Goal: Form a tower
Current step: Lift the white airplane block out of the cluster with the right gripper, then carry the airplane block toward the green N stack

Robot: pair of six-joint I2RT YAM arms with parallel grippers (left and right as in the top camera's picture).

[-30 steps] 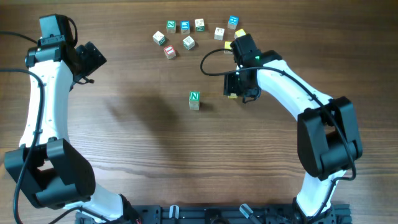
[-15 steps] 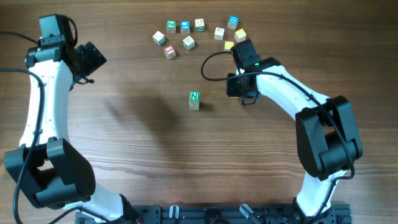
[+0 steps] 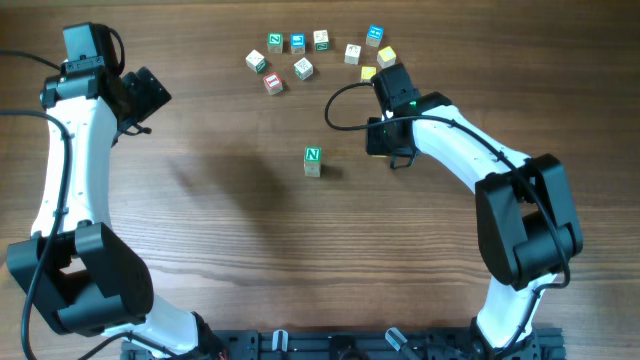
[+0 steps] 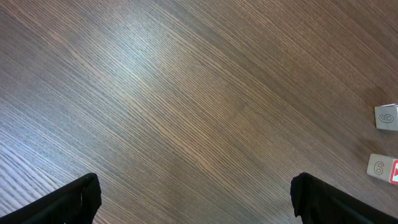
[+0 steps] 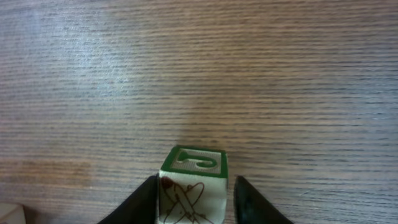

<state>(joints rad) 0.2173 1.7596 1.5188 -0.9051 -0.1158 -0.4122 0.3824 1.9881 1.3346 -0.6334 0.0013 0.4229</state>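
Note:
The tower stands mid-table as a pale cube column with a green N on top; from above I cannot tell its height. My right gripper is a short way to its right, jaws around a pale cube that has a green letter face and a plane drawing. The left finger touches this cube. The right finger stands a narrow gap off it, so the gripper is open. My left gripper hangs wide open over bare wood at the far left, its fingertips just showing.
Several loose letter cubes lie in an arc at the back, two yellow ones close behind the right gripper. A black cable loops left of the right wrist. Two cubes show at the left wrist view's right edge.
The right gripper moved down a little with the cube between its jaws, and the jaws came in closer around the cube. The left arm has not moved.

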